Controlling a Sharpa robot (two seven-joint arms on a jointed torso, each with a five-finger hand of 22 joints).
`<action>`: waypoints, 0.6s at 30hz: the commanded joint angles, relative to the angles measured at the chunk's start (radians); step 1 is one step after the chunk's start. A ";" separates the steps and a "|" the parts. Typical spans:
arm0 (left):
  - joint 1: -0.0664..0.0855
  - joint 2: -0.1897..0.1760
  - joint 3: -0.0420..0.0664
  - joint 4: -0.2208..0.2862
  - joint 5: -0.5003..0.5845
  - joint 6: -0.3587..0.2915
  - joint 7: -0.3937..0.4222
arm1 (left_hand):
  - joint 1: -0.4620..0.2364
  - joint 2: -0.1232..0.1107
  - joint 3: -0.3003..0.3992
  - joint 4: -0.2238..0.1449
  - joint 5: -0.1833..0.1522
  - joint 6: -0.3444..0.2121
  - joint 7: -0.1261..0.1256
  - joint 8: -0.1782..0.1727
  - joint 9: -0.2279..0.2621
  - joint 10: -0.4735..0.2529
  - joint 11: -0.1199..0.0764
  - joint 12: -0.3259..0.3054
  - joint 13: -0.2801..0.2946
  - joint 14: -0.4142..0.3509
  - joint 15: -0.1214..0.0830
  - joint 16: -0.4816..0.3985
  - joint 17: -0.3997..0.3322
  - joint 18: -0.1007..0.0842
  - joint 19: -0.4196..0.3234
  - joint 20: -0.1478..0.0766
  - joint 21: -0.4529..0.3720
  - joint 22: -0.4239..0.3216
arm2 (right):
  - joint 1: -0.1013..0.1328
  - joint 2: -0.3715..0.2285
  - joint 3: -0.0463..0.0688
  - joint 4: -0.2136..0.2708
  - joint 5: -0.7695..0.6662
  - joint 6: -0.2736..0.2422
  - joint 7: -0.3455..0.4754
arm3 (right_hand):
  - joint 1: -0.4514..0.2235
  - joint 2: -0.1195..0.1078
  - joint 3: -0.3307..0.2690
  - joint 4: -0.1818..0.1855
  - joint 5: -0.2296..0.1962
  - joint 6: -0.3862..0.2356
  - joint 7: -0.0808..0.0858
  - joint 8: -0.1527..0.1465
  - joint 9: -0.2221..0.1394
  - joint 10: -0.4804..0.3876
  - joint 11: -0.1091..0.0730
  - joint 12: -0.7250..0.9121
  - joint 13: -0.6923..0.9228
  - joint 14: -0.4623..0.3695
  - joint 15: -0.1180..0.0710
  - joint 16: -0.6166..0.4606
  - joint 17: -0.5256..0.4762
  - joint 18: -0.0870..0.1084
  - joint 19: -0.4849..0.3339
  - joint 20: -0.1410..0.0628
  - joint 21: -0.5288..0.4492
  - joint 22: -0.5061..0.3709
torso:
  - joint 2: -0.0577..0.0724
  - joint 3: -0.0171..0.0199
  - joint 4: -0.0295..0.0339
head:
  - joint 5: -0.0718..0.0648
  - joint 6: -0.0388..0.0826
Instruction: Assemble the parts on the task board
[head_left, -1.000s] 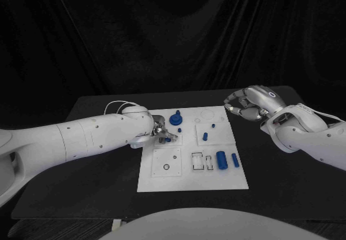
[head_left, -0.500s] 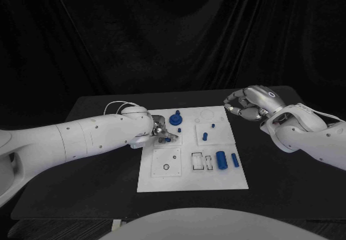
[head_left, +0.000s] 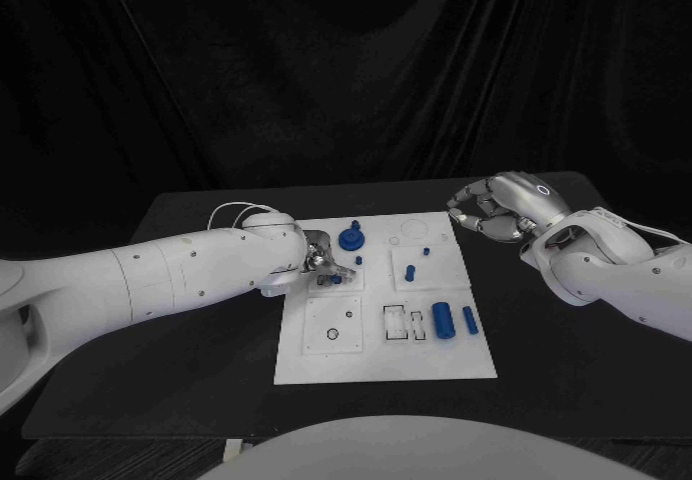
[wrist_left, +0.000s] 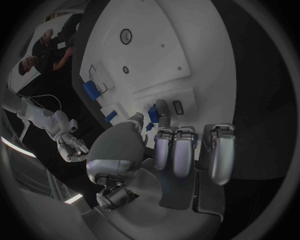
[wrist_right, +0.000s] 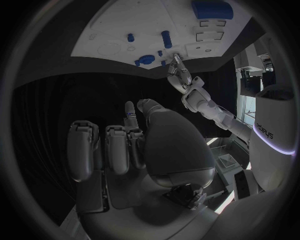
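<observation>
While the left hand (head_left: 323, 267) reaches over the far-left part of the task board (head_left: 387, 350), its fingers (wrist_left: 178, 150) are bent down toward the plate and drawn close together. A small blue part (head_left: 336, 280) lies right at their tips; whether it is pinched or merely touched cannot be told. In the left wrist view, blue pieces (wrist_left: 153, 116) show just beyond the fingertips, next to a rectangular recess.

Just past the fingers, toward the far edge of the board, stands a round blue part (head_left: 352, 238) with a short stem. To the fingers' outer side, toward the other arm, lie a small blue peg (head_left: 358, 261), a short blue pin (head_left: 410, 271) and a tiny blue piece (head_left: 428, 251). Nearer the robot, well apart from the fingers, a thick blue cylinder (head_left: 444, 320) and a slimmer blue rod (head_left: 470, 320) lie side by side.

The right hand (head_left: 492, 208) hangs above the black table (head_left: 188, 330), off the board's far right corner. Its fingers (wrist_right: 106, 150) are curled toward the palm and hold nothing.
</observation>
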 joint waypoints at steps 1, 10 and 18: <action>-0.002 0.001 0.001 0.001 0.004 0.006 0.012 | 0.011 0.008 -0.003 -0.006 0.042 -0.006 -0.001 -0.003 0.003 0.105 -0.010 -0.004 0.263 0.104 -0.008 0.003 0.263 -0.003 0.058 -0.008 -0.005 0.228 | -0.003 -0.001 0.001 0.000 -0.002 0.003 -0.014 | 0.008 0.002 0.008 0.000 0.003 -0.005 0.005 -0.007 -0.001 0.107 0.007 0.004 0.263 0.076 0.007 -0.007 0.127 0.008 0.051 0.007 -0.005 0.221 | 0.000 0.0002 0.0000 | 0.000 0.000; -0.002 -0.001 0.001 0.003 0.004 0.007 0.012 | 0.059 0.011 0.013 -0.021 0.225 -0.012 -0.003 -0.013 0.010 0.105 -0.013 -0.004 0.263 0.104 -0.010 0.003 0.263 -0.003 0.058 -0.010 -0.007 0.230 | -0.004 -0.001 0.001 0.000 -0.002 0.003 -0.014 | 0.008 0.002 0.008 0.001 0.004 -0.005 0.005 -0.007 0.000 0.107 0.007 0.004 0.263 0.076 0.007 -0.007 0.127 0.008 0.051 0.007 -0.006 0.221 | 0.000 0.0000 -0.0002 | 0.001 0.000; -0.002 -0.006 0.001 0.007 0.004 -0.002 0.013 | 0.056 0.008 0.010 -0.016 0.221 -0.008 -0.003 -0.012 0.011 0.105 -0.013 -0.004 0.263 0.104 -0.010 0.003 0.263 -0.003 0.059 -0.010 -0.006 0.230 | -0.004 -0.003 0.001 0.000 -0.002 0.002 -0.015 | 0.008 0.002 0.008 0.001 0.004 -0.005 0.005 -0.007 0.000 0.107 0.007 0.004 0.263 0.076 0.007 -0.007 0.127 0.008 0.051 0.007 -0.006 0.221 | 0.000 0.0002 0.0003 | 0.000 0.000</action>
